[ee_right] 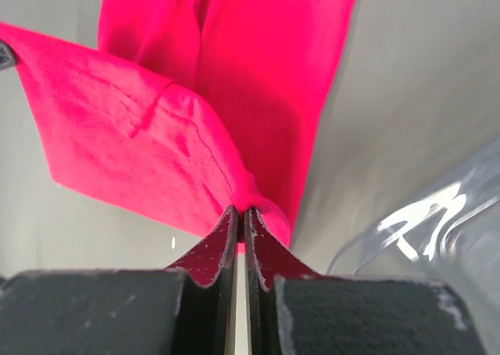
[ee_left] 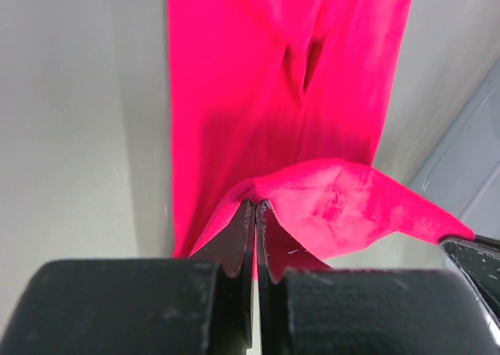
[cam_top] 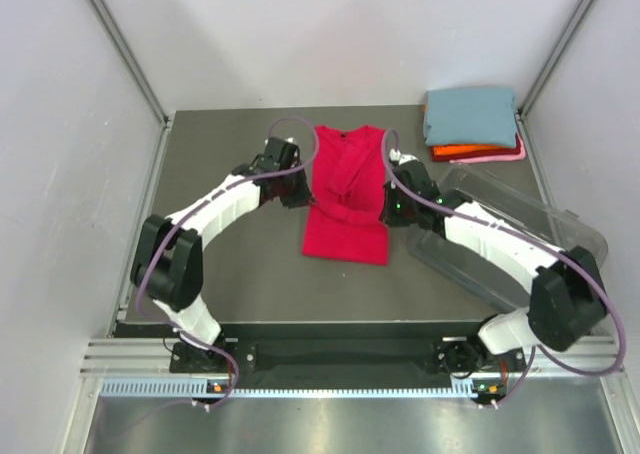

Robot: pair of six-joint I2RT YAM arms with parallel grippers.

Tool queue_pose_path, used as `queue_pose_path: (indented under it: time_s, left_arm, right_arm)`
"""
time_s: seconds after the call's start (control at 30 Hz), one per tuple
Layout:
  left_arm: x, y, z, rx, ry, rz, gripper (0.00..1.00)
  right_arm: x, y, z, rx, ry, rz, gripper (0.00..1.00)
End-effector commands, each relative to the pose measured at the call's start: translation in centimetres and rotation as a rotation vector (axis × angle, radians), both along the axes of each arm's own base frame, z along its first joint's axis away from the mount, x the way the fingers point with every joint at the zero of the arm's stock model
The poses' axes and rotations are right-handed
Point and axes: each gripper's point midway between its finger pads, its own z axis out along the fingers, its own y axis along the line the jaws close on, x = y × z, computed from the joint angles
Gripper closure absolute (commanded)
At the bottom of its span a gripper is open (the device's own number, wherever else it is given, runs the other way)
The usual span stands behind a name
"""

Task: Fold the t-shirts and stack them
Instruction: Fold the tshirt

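Note:
The crimson red t-shirt (cam_top: 345, 199) lies in the middle of the table as a long narrow strip, sleeves folded in. My left gripper (cam_top: 297, 196) is shut on its left edge, and the left wrist view shows the pinched cloth (ee_left: 328, 206) lifted over the strip. My right gripper (cam_top: 390, 209) is shut on its right edge, and the right wrist view shows the pinched cloth (ee_right: 148, 152) raised there too. At the back right lies a stack with the blue-grey t-shirt (cam_top: 470, 114) on top, the orange t-shirt (cam_top: 465, 154) under it and the pale pink t-shirt (cam_top: 495, 158) at the bottom.
A clear plastic tub (cam_top: 510, 236) lies on its side at the right, under my right arm; its edge shows in the right wrist view (ee_right: 437, 222). White walls enclose the dark table (cam_top: 220, 274) on three sides.

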Motion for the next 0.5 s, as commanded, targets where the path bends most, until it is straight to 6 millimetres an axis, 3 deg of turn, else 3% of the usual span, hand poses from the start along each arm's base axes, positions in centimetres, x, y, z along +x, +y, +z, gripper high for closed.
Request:
queue_pose_path:
  time_s: [0.0,0.27,0.47]
  left_arm:
    - [3.5,-0.4,1.3,-0.023,-0.063,-0.033,1.0]
    - [8.1,-0.5,-0.3,-0.007,-0.034,-0.032,1.0]
    - [10.3,-0.2,-1.3,-0.017,-0.025,-0.005,1.0]
  right_arm:
    - [3.2,0.5,2.5,0.002,-0.063,0.059,1.0]
    - [8.2,0.6,3.1,0.019,-0.071,0.077,1.0]
    - [10.6,0.3,0.9,-0.019,-0.028,0.075,1.0]
